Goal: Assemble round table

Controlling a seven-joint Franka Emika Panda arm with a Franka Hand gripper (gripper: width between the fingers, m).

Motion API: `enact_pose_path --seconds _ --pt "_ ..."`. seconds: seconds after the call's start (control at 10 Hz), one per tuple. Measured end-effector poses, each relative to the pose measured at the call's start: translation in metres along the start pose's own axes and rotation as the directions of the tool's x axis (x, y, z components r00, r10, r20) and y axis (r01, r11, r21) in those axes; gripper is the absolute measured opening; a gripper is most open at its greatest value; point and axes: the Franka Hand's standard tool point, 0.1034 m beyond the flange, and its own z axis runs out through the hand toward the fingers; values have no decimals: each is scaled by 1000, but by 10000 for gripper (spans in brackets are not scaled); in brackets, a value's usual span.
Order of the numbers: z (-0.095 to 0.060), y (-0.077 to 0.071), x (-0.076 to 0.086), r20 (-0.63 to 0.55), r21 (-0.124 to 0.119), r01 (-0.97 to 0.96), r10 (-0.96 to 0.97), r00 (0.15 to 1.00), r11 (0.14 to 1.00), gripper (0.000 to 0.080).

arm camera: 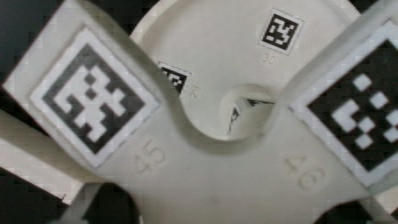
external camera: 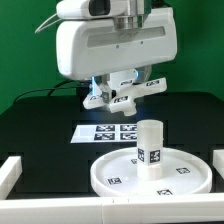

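The large round rimmed disc (external camera: 108,180) lies flat at the front of the black table. The short cylindrical post (external camera: 150,148) stands upright on it. My gripper (external camera: 126,88) is shut on the cross-shaped foot piece (external camera: 118,97) and holds it in the air, behind and above the disc and apart from the post. In the wrist view the foot piece (arm camera: 196,170) fills most of the picture, with its tagged arms spread and a rounded notch between two of them showing. Part of the disc (arm camera: 214,30) lies beyond it. My fingertips show at the bottom corners there.
The marker board (external camera: 104,131) lies flat on the table between the held foot piece and the disc. White rails stand at the exterior view's front left (external camera: 12,175) and right (external camera: 214,170). A green wall closes the back.
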Motion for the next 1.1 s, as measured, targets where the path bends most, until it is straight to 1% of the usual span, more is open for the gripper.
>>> enact_pose_path --seconds 0.1,0.2,0.3,0.4,0.5,0.7,0.8,0.9,1.0,1.1 --pt "0 -1 0 1 1 1 -1 1000 1000 453" --pt "-1 0 3 -6 -21 32 -32 999 999 453" --pt "-4 -6 15 -15 -96 139 -141 990 986 453" --pt "-3 -18 24 -5 -141 223 -226 974 965 453" --pt "0 -22 24 -12 -138 211 -214 977 968 453" --pt "0 -20 23 -10 -137 208 -211 977 968 453" --pt "1 -21 23 -15 -145 219 -224 975 965 453" --pt "6 -25 23 -29 -161 239 -247 969 958 453" --pt "10 -27 21 -33 -170 257 -266 963 951 453" --pt "14 -28 19 -34 -174 270 -280 959 947 453"
